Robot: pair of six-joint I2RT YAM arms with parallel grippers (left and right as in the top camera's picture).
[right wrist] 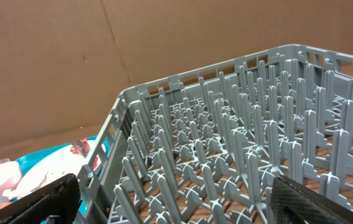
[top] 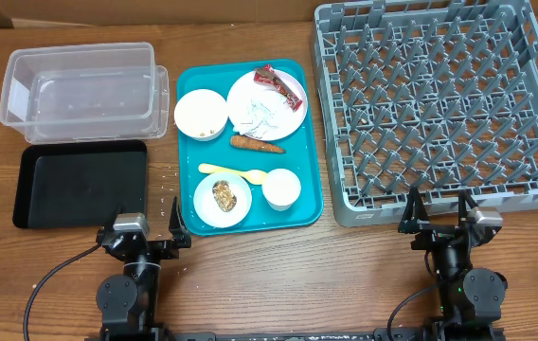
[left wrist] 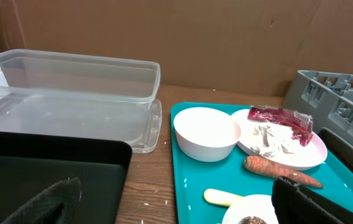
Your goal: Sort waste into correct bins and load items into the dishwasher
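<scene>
Item: carrot (top: 258,145), lying on the teal tray (top: 307,161) mid-bench, long axis running along the near edge. I am holding my left claw (top: 148,224) wide, nearer, carrot ahead-right. My right claw (top: 439,213) is gaping wide, facing the dish rack (top: 331,114).

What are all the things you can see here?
Tub: one, clear, far left.
Black tray: one, black, before the tub.
Teal tray: one, teal, middle.
Plate: one, white, on teal tray.
Wrapper: one, red, on plate.
Napkin: one, white, on plate.
Bowls: two, white, on teal tray; one holds brown food.
Carrot: one, orange, beside plate.
Spoon: one, yellow, on teal tray.
Cup: one, white, beside spoon.
Dish rack: one, grey, right.
Left gripper: one, black, open, near black tray.
Right gripper: one, black, open, near dish rack.
</scene>
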